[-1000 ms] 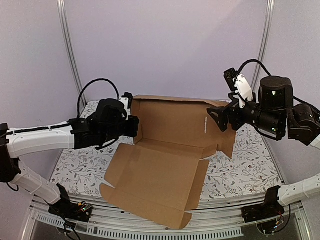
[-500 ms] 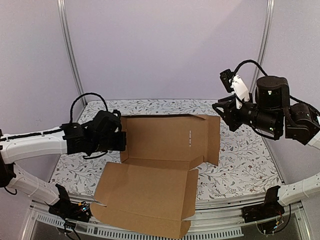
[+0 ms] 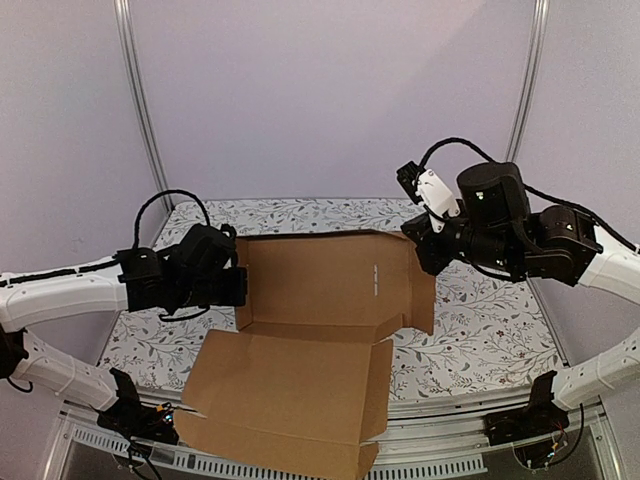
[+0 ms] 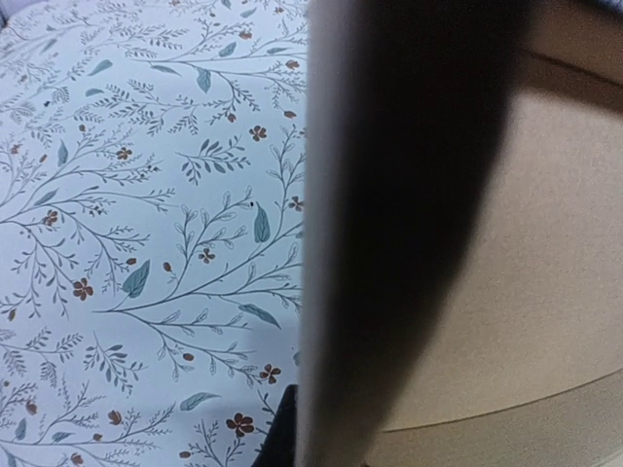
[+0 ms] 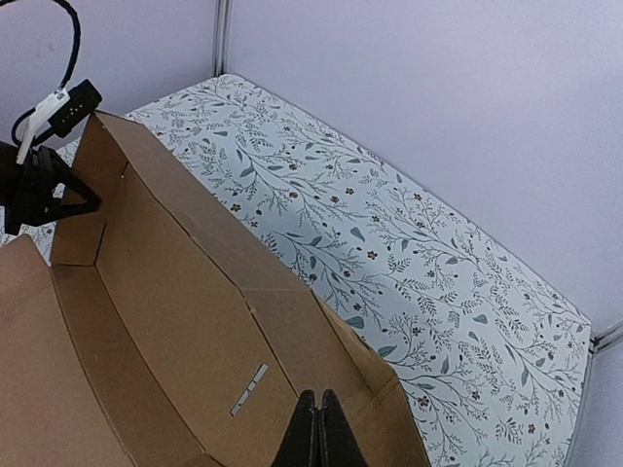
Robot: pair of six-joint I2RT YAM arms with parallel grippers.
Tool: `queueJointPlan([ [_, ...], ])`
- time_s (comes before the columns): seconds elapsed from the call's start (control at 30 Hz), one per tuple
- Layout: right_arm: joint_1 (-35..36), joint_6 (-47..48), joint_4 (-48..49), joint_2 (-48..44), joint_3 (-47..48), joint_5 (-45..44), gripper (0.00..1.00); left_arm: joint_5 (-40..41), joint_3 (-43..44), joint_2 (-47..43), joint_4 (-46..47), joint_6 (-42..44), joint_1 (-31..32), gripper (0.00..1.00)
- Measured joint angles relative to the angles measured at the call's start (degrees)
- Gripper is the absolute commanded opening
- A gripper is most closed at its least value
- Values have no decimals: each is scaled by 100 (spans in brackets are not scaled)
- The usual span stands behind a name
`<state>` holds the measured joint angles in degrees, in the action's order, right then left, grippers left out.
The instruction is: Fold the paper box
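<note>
Pale lilac walls [image 3: 330,90] and two slim metal posts [image 3: 137,100] close off the far side of a table covered by a floral tablecloth [image 3: 480,330].

The paper box [image 3: 320,290] sits at the middle of the table. It is plain brown corrugated card, half raised.
- **Upright panel:** its wide far panel stands upright and faces the arms. Two short pale slits are cut in its right part.
- **Side flaps:** a narrow flap at the left end bends toward the near side. The right end has a longer flap hanging down beside the panel.
- **Creased strip:** along the foot of the upright panel runs a narrow creased strip.
- **Near panel:** from the strip, a large panel lies flat toward the near side and overhangs the near edge of the table. It has a side flap along its right edge and a notch at the corner.

The left gripper [image 3: 238,285] is clamped on the left side flap. In its wrist view the card [image 4: 545,243] fills the right side. A blurred dark band runs up the middle, with a dark fingertip [image 4: 284,438] at its foot.

The right gripper [image 3: 418,245] is at the upper right corner of the upright panel. Its fingers are pressed together with nothing seen between them [image 5: 313,428]. Whether they touch the card cannot be told. Its wrist view looks along the inside of the box, which reads there as a shallow trough.
</note>
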<state>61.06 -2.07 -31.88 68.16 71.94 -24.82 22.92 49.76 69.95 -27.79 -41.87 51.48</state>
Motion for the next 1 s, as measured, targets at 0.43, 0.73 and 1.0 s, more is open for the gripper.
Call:
queueJointPlan([
  [0.43,0,-17,55,437,-146,223,0,-188,-223,-186,4,2,0,0],
  [0.73,0,-184,472,894,-326,938,0,-310,-378,-212,118,-22,0,0],
  [1.0,0,-461,1086,1213,-339,992,0,-404,-446,-240,175,-46,0,0],
])
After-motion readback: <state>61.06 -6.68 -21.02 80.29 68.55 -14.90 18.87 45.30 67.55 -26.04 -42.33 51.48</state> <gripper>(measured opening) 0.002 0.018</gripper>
